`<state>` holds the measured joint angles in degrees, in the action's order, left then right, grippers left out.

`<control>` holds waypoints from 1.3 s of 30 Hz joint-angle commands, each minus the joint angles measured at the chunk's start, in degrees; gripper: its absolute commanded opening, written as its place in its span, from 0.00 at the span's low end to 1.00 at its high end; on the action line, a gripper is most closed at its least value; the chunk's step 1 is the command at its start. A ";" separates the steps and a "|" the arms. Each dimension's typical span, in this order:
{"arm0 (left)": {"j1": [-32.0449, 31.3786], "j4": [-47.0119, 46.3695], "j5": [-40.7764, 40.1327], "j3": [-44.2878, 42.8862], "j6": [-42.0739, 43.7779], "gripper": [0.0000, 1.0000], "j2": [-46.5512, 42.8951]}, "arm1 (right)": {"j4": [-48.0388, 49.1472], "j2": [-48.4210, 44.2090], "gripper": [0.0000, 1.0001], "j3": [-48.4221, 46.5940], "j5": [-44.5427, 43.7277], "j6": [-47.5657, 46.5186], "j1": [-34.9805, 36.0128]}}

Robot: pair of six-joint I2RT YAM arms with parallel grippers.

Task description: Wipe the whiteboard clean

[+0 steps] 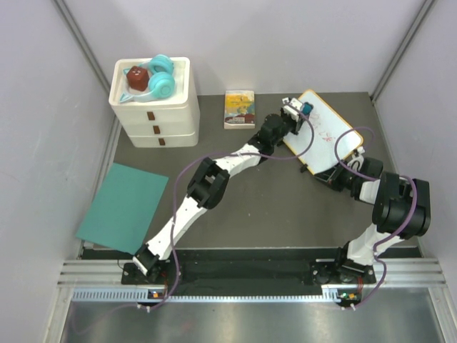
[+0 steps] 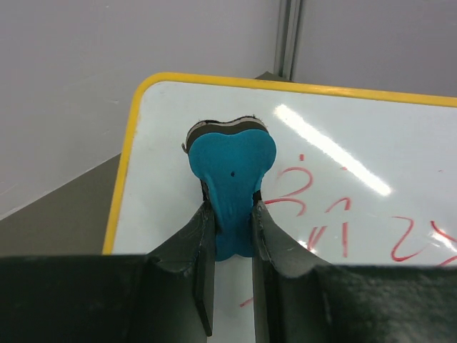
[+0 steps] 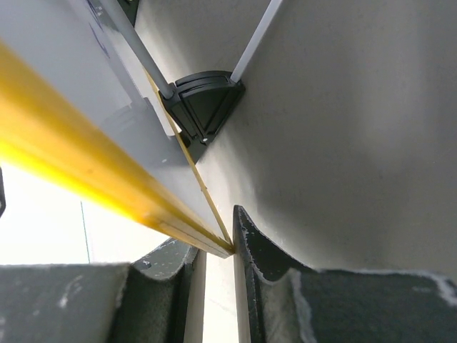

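At the back right of the table (image 1: 271,207), the whiteboard (image 1: 330,132) stands propped. The left gripper (image 2: 232,225) clamps a blue eraser (image 2: 232,164) against it beside red scribbles (image 2: 321,214); pushing hard could topple it. The right gripper (image 3: 218,250) pinches only its thin yellow edge, which might slip free.

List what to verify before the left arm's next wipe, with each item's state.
1. Eraser clamped in the left gripper: ok.
2. Whiteboard steadied, its yellow edge between the right gripper's fingers: ok.
3. Eraser pad flat on the board surface: cannot tell, as contact is hidden behind the eraser.
4. Board wiped: not ok, red scribbles show to the right of the eraser.
5. Nothing lying on the board in the stroke's path: ok.
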<state>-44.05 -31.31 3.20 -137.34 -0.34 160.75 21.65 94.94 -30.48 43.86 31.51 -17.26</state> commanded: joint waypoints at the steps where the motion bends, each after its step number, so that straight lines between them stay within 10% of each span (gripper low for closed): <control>1: -1.29 2.22 11.19 -0.56 -1.07 0.00 -1.66 | -6.71 0.78 0.00 0.33 0.27 -1.89 1.61; 11: -5.69 10.02 30.90 -0.03 1.20 0.00 -3.86 | -6.71 0.78 0.00 0.25 0.27 -1.97 1.61; 26: 0.98 1.96 1.37 2.96 -2.11 0.00 -3.60 | -6.62 0.78 0.00 0.25 0.44 -2.06 1.61; 39: -4.63 2.56 25.98 -2.68 -1.25 0.00 -1.30 | -6.62 0.78 0.00 0.25 0.44 -2.06 1.61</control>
<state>-43.31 -29.50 19.57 -138.69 -3.05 160.81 21.63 94.94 -30.50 43.86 31.05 -17.26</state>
